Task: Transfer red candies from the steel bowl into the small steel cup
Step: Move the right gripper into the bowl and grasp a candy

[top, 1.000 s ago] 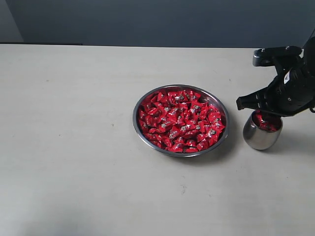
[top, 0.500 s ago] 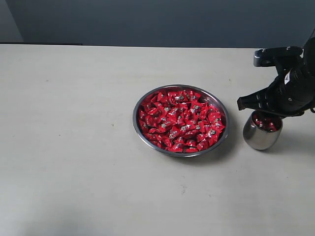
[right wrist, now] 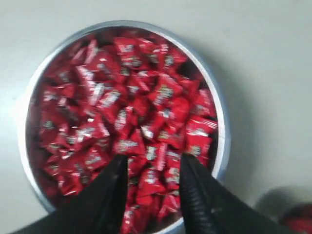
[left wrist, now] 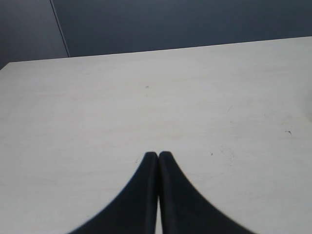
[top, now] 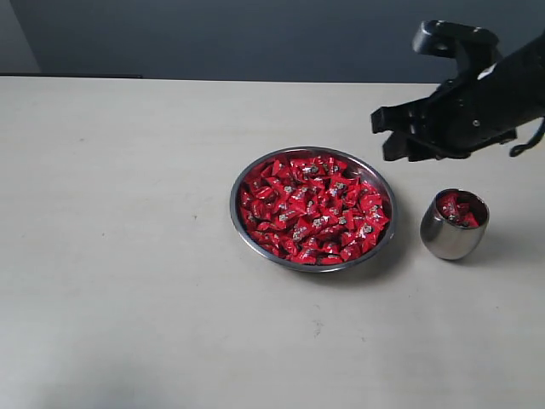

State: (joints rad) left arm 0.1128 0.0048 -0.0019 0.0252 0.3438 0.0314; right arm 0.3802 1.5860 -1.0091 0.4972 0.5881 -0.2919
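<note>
Candies: the small, shiny, bright red wrapped candies (top: pixel 312 210) lie heaped in the bowl, tightly packed; a few more sit in the cup.
Bowl: the wide, shallow steel bowl (top: pixel 232 207) sits mid-table.
Cup: the small, rounded polished steel cup (top: pixel 449 239) stands upright just beside the bowl on the right, apart from it.
Right gripper: the black right gripper (top: pixel 383 136) hangs above the bowl's near-cup edge, jaws spread, nothing between them.
Left gripper: the black left gripper (left wrist: pixel 158 156) has its fingers pressed together over bare beige table (top: pixel 128 256), away from the work.
Risk, pick: slick wrappers in a dense heap probably let a candy squirt out, or several come up and drop.
Risk, rim: descending this close to the edge could strike the rim and shove the bowl.
Risk, cup: the narrow, light cup may tip or miss its candy.
</note>
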